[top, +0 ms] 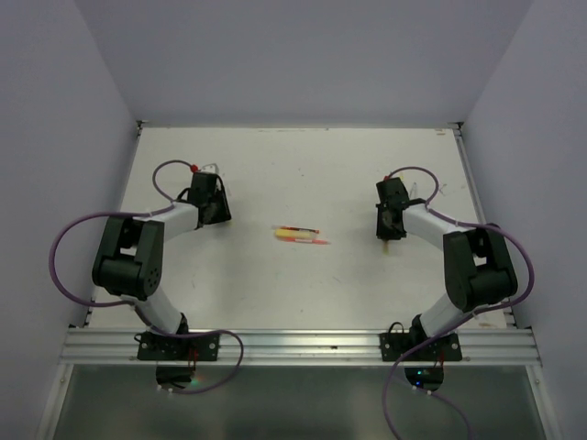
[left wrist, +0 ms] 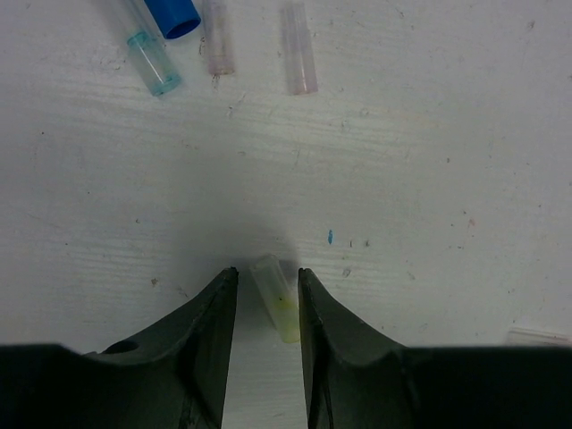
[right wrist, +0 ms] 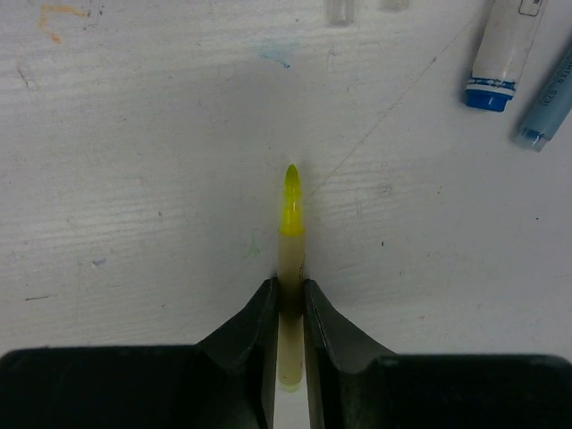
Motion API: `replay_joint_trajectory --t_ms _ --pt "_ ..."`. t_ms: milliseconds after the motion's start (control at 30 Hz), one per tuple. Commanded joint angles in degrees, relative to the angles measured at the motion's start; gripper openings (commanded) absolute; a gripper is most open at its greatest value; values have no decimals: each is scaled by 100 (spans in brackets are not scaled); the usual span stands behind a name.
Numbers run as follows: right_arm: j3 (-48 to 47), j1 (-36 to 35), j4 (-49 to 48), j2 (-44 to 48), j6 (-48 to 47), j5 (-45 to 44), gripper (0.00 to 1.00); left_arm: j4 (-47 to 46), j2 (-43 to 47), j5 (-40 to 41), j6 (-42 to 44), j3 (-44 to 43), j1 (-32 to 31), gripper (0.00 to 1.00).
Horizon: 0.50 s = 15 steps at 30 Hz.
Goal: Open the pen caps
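In the left wrist view a pale yellow pen cap (left wrist: 277, 299) lies on the white table between the fingers of my left gripper (left wrist: 267, 271), which stands open with a gap beside the cap. My right gripper (right wrist: 288, 282) is shut on a yellow pen (right wrist: 290, 228); its bare yellow tip points away from the fingers, uncapped. In the top view the left gripper (top: 213, 206) is low over the table at the left, and the right gripper (top: 389, 229) is at the right. Two or three capped pens (top: 301, 236) lie together mid-table.
Loose caps lie beyond the left gripper: a blue one (left wrist: 172, 16), a clear teal one (left wrist: 154, 64) and two pale pink ones (left wrist: 218, 45). Beyond the right gripper lie a blue-and-white pen (right wrist: 500, 54) and a blue-grey pen (right wrist: 547, 103). Walls enclose the table.
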State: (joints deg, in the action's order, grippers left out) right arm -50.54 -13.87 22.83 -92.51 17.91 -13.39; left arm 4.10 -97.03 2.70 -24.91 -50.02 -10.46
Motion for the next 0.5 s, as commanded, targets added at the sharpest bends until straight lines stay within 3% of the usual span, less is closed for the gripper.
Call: replay_joint_trajectory --t_ms 0,67,267,467 --pt "-122 -37 2 -39 -51 73 18 100 141 90 -23 159 70 37" --pt "-140 -37 2 -48 -68 82 19 91 193 73 -14 185 70 37" --pt "-131 -81 -59 153 -60 -15 34 126 606 -67 -49 212 70 39" --pt "-288 -344 133 532 -103 -514 39 284 1335 -217 -67 142 70 44"
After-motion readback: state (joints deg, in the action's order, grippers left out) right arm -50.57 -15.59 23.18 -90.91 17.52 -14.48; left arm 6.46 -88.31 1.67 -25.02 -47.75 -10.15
